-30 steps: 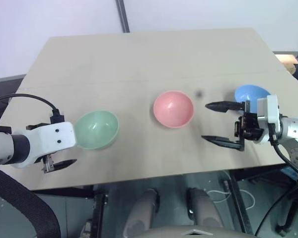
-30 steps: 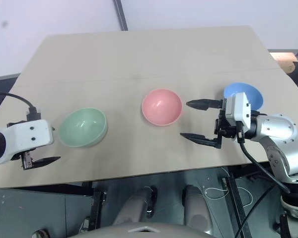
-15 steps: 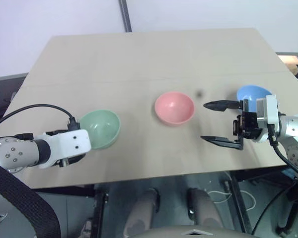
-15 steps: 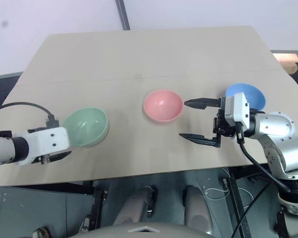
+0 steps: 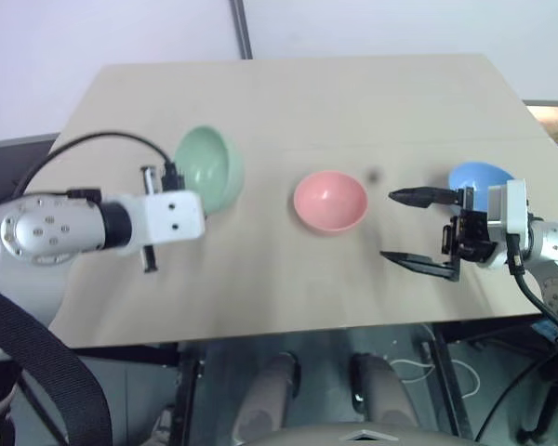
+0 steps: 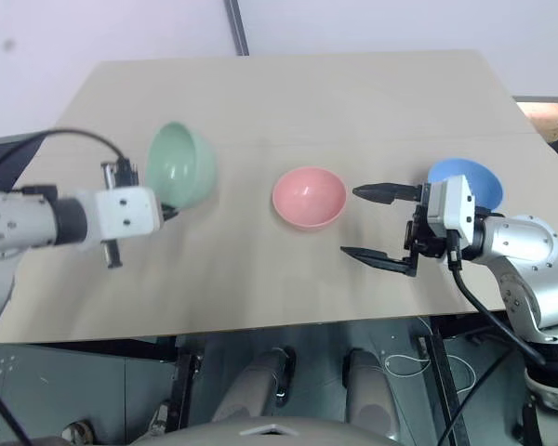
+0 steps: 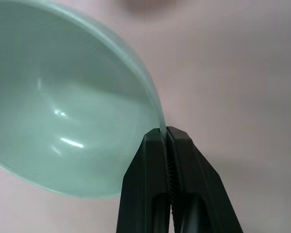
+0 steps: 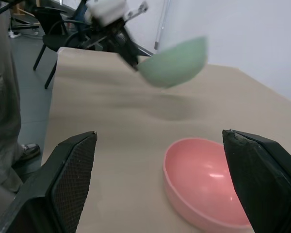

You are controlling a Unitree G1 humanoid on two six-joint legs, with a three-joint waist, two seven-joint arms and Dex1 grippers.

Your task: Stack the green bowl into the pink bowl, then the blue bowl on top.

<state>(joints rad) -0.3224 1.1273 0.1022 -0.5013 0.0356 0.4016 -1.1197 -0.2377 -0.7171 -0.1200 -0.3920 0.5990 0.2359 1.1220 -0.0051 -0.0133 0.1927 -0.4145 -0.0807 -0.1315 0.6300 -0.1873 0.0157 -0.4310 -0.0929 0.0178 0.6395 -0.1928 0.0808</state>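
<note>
A pale table [image 5: 288,111] is being viewed against a light wall. The green bowl [image 5: 207,169] is being pinched by its rim in the closed left gripper [image 7: 166,135] and held tilted, clear of the table, presumably for carrying. To that gripper's right, the pink bowl [image 5: 329,200] is waiting, with nothing standing between. Just beyond it, the right gripper [image 5: 415,227] is being held wide open and empty, with the blue bowl [image 5: 479,176] close behind.

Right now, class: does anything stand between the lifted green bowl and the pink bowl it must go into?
Nothing visible does. The left gripper is shut on the rim of the green bowl, held above the table. Only bare tabletop lies between it and the empty pink bowl. The open right gripper waits on the pink bowl's far side.
</note>
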